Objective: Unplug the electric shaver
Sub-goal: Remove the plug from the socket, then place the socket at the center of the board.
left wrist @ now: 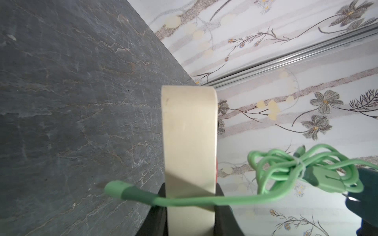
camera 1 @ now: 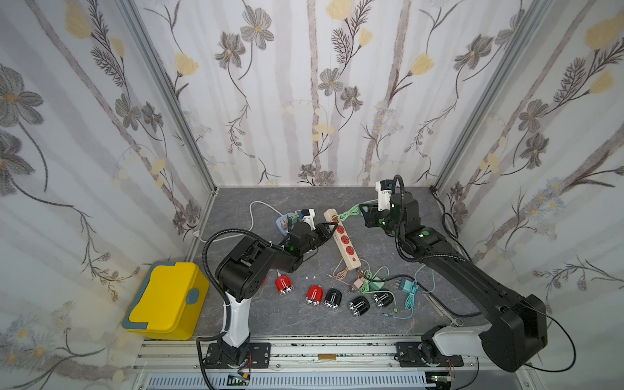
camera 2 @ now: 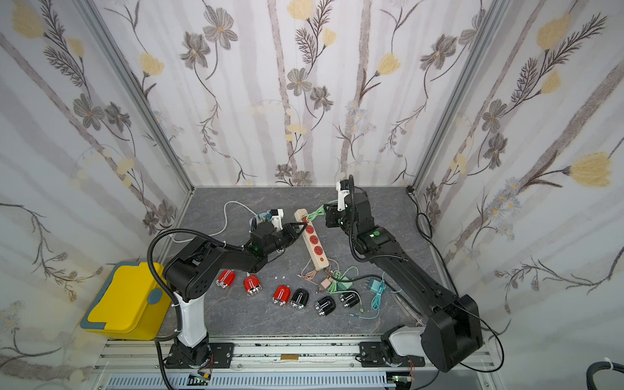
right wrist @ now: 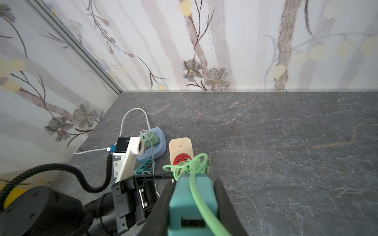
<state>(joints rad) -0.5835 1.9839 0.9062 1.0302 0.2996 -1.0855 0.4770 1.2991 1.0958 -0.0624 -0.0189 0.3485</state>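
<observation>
The left gripper (left wrist: 190, 194) is clamping one power strip (camera 1: 344, 239), the right gripper (right wrist: 193, 188) one adapter (right wrist: 180, 201), seemingly unplugged; six shavers (camera 2: 299, 298) are lying nearby.

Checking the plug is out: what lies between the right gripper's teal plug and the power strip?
Only the bundled green cable, hanging from the teal plug across the red socket of the power strip; the right wrist view shows it.
</observation>
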